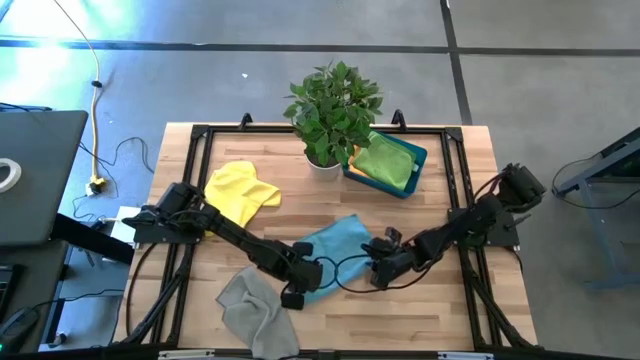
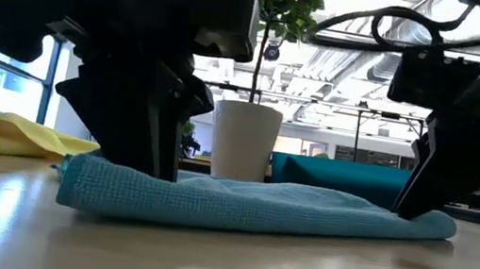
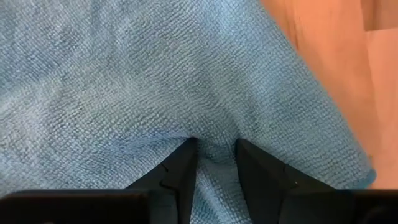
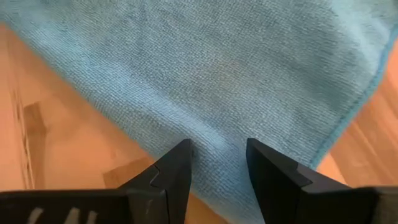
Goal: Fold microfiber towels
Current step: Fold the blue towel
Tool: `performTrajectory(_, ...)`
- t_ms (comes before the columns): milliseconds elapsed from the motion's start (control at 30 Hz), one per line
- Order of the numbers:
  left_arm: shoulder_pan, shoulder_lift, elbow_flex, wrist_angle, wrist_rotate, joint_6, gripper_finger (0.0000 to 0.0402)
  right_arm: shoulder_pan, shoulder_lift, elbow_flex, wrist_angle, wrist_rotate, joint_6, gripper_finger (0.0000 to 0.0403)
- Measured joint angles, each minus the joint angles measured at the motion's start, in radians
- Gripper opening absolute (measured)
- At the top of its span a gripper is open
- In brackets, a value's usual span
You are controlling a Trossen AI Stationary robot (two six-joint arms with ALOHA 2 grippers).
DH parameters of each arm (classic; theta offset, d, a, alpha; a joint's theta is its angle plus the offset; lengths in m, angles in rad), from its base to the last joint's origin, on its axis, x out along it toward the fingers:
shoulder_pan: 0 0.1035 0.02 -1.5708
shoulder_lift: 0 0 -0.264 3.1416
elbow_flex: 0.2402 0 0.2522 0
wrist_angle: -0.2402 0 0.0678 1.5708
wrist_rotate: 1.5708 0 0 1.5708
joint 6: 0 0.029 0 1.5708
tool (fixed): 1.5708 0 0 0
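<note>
Left pincer (image 3: 214, 155) is down on the light blue towel (image 1: 335, 250), fingers (image 3: 180, 168) pressed into the cloth with a small pinch of fabric bunched between them, so it's grasping the towel at its end. Right pincer (image 4: 217, 158) is at the opposite end of the same towel, its 2 fingers straddling the edge where cloth meets bare wood; looks like it's not gripping that edge yet, fingers partly apart around the fabric. In the low view the towel lies flat on the table (image 1: 440, 320), stretched out between the 2 pincers.

Just beside the left pincer, toward the table's front edge, there's a crumpled grey towel (image 1: 255, 310). Farther back behind the left arm sits a yellow towel (image 1: 240, 190). Well behind both pincers stands a potted plant (image 1: 330, 110), and touching it is a teal bin (image 1: 422, 160) with a green towel (image 1: 385, 160) inside.
</note>
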Motion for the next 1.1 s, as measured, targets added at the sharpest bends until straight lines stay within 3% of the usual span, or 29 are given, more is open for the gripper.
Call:
performTrajectory(333,0.005,-0.016,0.073,-0.038,-0.075,0.082,0.009,0.0,-0.131,0.0,-0.126,0.028,0.101,0.0144)
performTrajectory(600,-0.005,-0.03,0.073,-0.154,-0.075,0.037,0.009,0.023,-0.051,0.0,0.036,0.02,0.072,0.0144)
performTrajectory(767,-0.021,-0.035,0.073,-0.209,-0.075,-0.034,0.009,0.014,0.038,0.0,0.101,0.042,0.182,0.0144)
performTrajectory(900,-0.035,-0.041,0.074,-0.221,-0.076,-0.06,0.009,0.013,0.085,0.003,0.101,0.067,0.224,0.0144)
performTrajectory(1100,-0.052,-0.045,0.074,-0.239,-0.075,-0.07,0.009,0.013,0.082,0.006,0.011,0.047,0.141,0.0144)
